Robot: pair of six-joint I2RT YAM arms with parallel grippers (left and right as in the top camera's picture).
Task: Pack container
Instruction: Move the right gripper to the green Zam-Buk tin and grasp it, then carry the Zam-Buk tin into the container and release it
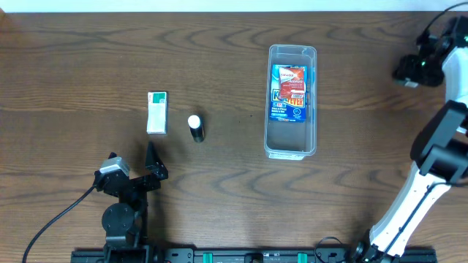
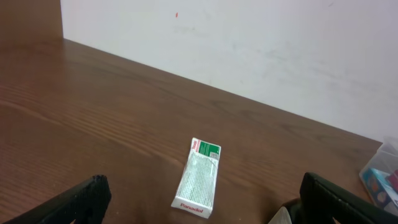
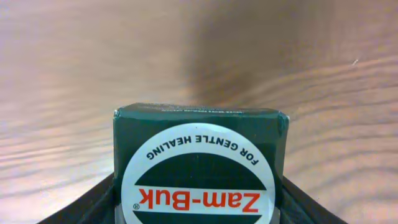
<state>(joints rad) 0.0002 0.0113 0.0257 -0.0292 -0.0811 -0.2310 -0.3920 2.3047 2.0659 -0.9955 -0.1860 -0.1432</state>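
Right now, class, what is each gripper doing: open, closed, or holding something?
Left gripper: open, holding nothing.
Right gripper: closed on the green Zam-Buk box.

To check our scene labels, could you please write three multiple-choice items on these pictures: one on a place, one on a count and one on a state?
1. Where is the blue and red packet? A. held in the air B. inside the container C. alone on the wood
2. How many items lie loose left of the container? A. two B. four C. none
3. What state are the right fingers in? A. open and empty B. shut on a pen C. shut on the Zam-Buk box
Key: 1 B, clear walls surround it in the overhead view; 2 A, only the white and green box and the white-capped bottle; 3 C, the green box sits clamped between them.
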